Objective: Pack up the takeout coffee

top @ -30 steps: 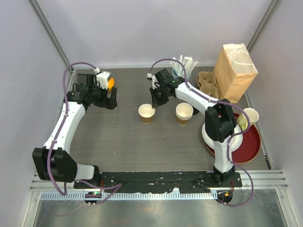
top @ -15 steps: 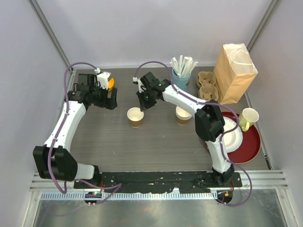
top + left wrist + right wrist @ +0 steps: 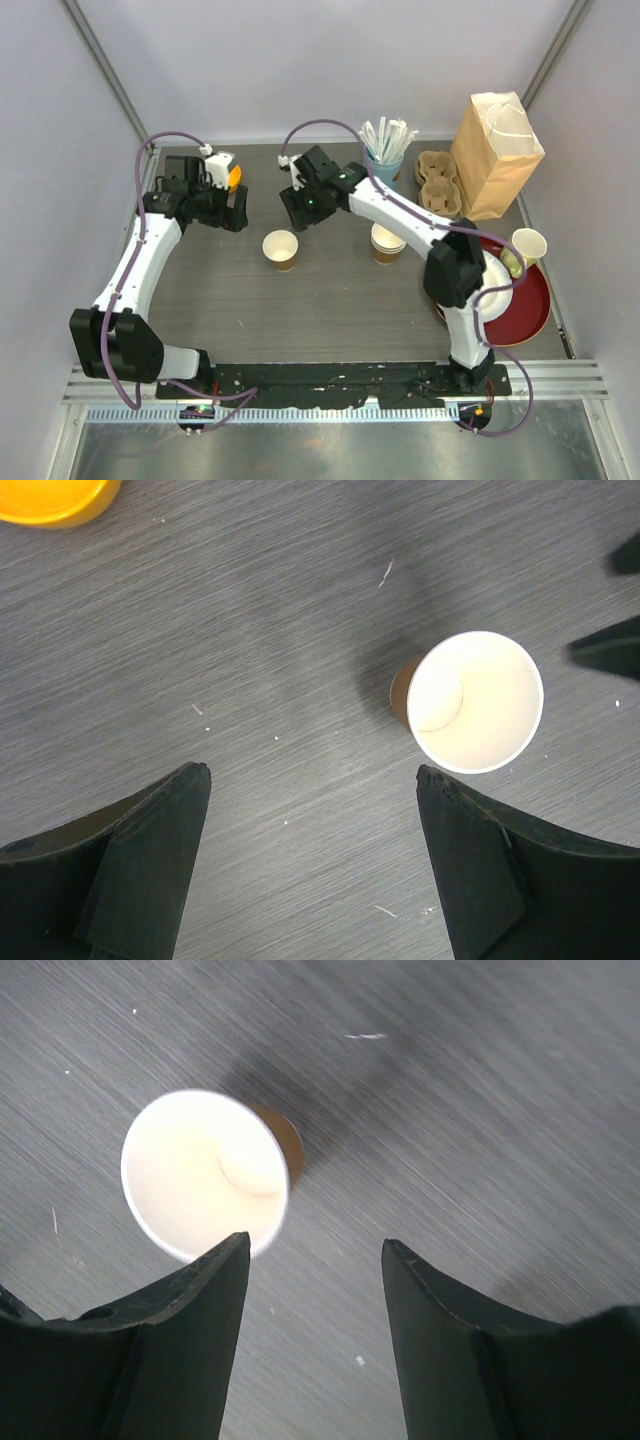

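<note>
One kraft-brown takeout coffee cup (image 3: 281,250) stands upright on the dark table, white inside, with no lid on it. It also shows in the left wrist view (image 3: 475,702) and the right wrist view (image 3: 205,1175). A short stack of the same cups (image 3: 387,241) stands to its right. My right gripper (image 3: 298,208) (image 3: 315,1240) hovers just behind the single cup, open, with nothing between its fingers. My left gripper (image 3: 230,208) (image 3: 310,770) is to the cup's left, open wide over bare table.
An orange object (image 3: 233,177) (image 3: 55,500) sits behind the left gripper. At the back right stand a light-blue cup of straws (image 3: 383,165), a cardboard cup carrier (image 3: 436,180) and a brown paper bag (image 3: 497,150). A red tray (image 3: 535,305) at the right carries a pale yellow cup (image 3: 528,245).
My right gripper carried the single cup leftward across the table, set it down, opened and drew back from it. The left arm has not moved.
</note>
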`<state>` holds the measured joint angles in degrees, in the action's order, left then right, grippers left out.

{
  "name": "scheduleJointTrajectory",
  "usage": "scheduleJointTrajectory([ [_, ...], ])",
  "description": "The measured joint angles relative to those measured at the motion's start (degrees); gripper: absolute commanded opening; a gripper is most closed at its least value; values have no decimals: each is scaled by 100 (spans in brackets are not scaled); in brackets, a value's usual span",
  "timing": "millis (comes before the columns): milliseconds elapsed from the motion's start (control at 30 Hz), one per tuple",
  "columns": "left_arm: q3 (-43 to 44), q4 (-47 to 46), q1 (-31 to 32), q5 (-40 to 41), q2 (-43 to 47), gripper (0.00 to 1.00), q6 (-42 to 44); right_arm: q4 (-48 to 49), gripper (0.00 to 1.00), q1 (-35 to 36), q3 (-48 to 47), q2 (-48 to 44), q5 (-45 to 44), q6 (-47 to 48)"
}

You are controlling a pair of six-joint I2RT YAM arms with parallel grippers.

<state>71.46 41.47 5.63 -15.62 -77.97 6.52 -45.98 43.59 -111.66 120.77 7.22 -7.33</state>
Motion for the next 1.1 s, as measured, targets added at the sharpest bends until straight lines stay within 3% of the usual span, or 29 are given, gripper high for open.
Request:
scheduleJointTrajectory([
  [100,0,-2,0,-7,0,88,0,7,45,-118,450,-844,-463,103],
  [167,0,-4,0,0,0,88,0,50,45,-407,997,-1687,-658,114],
  [300,-9,-2,0,-9,0,88,0,177,52,-1775,2186,-3248,-876,28],
  [400,-9,-2,0,-39,0,88,-2,243,45,-2671,2964,-3790,-1021,-17],
  [567,-9,-2,0,-68,-4,88,-4,170,36,-2898,3657,-3644,-763,-24],
  [900,-11,-2,0,-90,-4,88,-2,273,25,-2898,3722,-3261,-393,-35],
  [1100,-13,-2,0,-90,-4,88,-2,275,26,-2898,3722,-3077,-326,-35],
])
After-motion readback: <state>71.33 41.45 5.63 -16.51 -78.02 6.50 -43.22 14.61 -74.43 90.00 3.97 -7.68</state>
